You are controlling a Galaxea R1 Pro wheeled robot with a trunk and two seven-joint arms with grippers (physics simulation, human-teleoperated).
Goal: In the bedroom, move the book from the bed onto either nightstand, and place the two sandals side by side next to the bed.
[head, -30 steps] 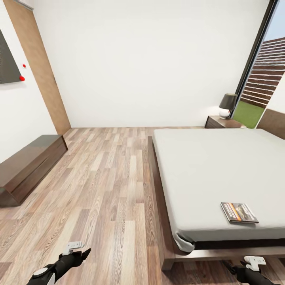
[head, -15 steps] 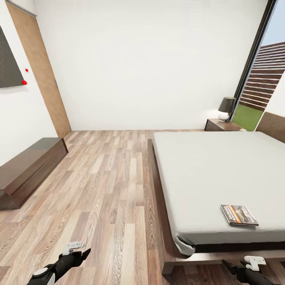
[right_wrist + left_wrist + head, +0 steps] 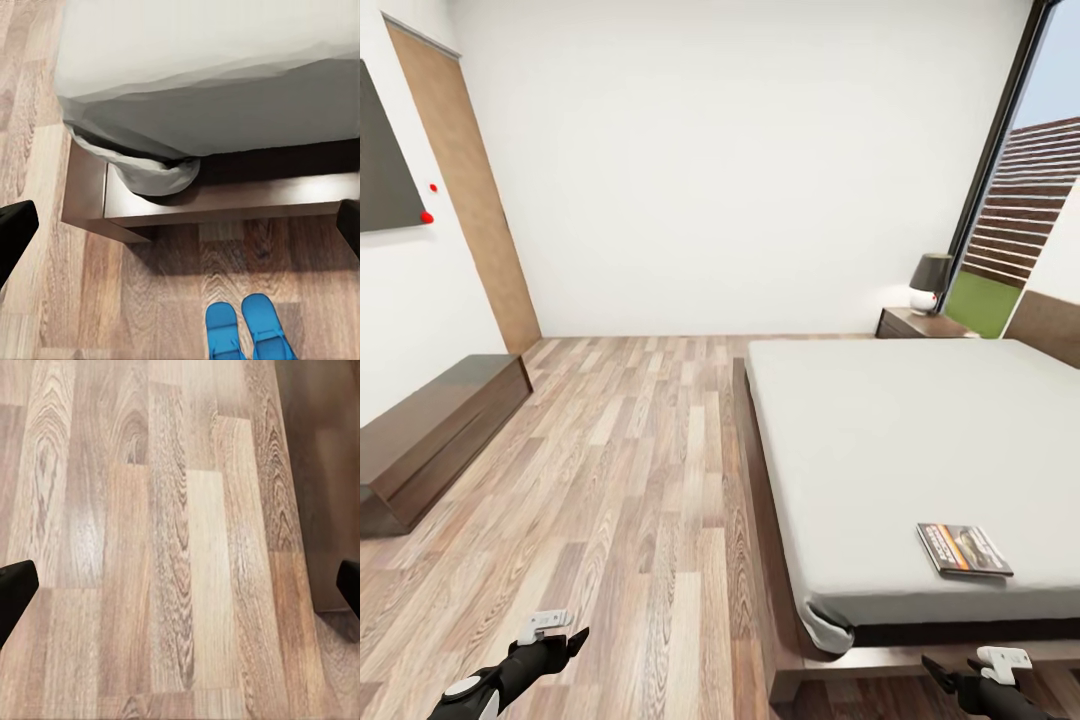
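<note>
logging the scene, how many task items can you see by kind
book: 1
blue sandals: 2
bed: 1
nightstand: 1
total: 5

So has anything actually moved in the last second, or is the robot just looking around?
Just looking: the head camera tilted up a little, so the far wall, lamp and nightstand sit lower in the picture. Nothing was grabbed or released. The book lies in the same spot on the bed, and the left gripper and right gripper hang as before.
</note>
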